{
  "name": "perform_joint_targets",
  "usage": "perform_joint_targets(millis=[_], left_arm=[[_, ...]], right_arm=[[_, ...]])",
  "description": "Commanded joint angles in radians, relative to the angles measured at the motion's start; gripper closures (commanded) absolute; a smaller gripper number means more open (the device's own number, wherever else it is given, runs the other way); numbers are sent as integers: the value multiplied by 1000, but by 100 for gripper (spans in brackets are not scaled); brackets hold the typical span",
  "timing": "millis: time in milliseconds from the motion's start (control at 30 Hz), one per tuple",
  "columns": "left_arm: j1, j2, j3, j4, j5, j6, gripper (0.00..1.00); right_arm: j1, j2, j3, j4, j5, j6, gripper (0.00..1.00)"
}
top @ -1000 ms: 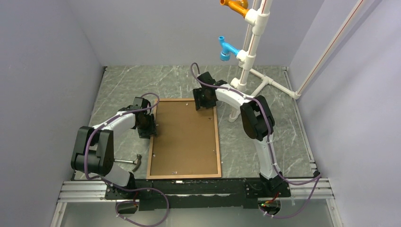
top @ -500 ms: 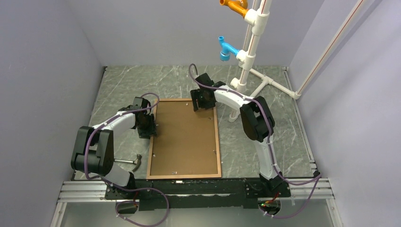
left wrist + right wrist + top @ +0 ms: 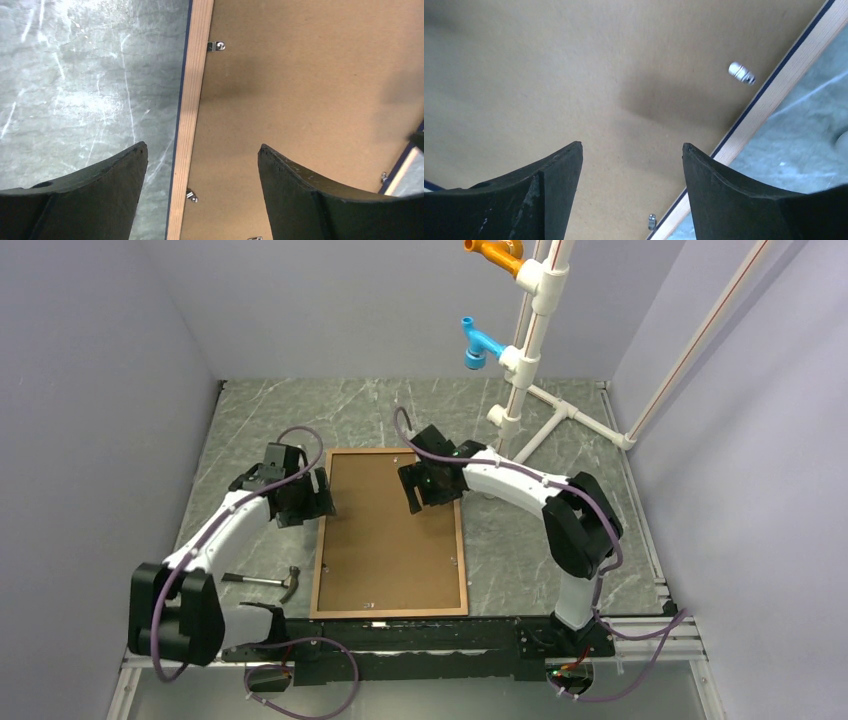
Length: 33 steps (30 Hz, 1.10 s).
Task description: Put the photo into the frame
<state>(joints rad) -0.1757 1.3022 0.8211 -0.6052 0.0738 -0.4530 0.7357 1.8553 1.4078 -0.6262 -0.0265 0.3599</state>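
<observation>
Arms bend over frame (image 3: 462, 550) lying flat on the table (image 3: 270, 420), middle of the top view.
Left gripper (image 3: 200, 150), fingers spread and empty, hovers above the frame's left rail; right gripper (image 3: 631, 147), likewise parted and holding nothing, hangs over the backing board (image 3: 390, 540) toward its upper right, arm arching in from the right.

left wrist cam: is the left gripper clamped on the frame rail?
No: the left gripper is open, with clear gaps between it and the frame rail on both sides.
</observation>
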Motion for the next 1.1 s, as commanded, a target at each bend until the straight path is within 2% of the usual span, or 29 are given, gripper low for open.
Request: perform_joint_targets(millis=[0, 167, 333, 400, 700, 967, 1067], left_arm=[[-1, -114, -22, -59, -16, -33, 15], [-24, -208, -99, -113, -48, -81, 16], [-102, -263, -174, -139, -71, -170, 19], [-129, -267, -195, -149, -114, -211, 21], [-191, -264, -295, -74, -181, -342, 35], [-221, -176, -274, -41, -267, -381, 41], [-225, -141, -276, -32, -275, -374, 50]], right_arm=[[74, -13, -92, -13, 66, 42, 25], [194, 0, -180, 3, 148, 87, 26], [260, 90, -169, -58, 329, 104, 27], [266, 93, -163, -73, 348, 108, 27], [266, -47, -203, -16, 233, 129, 27], [266, 12, -256, 28, 188, 147, 27], [266, 25, -275, 44, 180, 155, 27]])
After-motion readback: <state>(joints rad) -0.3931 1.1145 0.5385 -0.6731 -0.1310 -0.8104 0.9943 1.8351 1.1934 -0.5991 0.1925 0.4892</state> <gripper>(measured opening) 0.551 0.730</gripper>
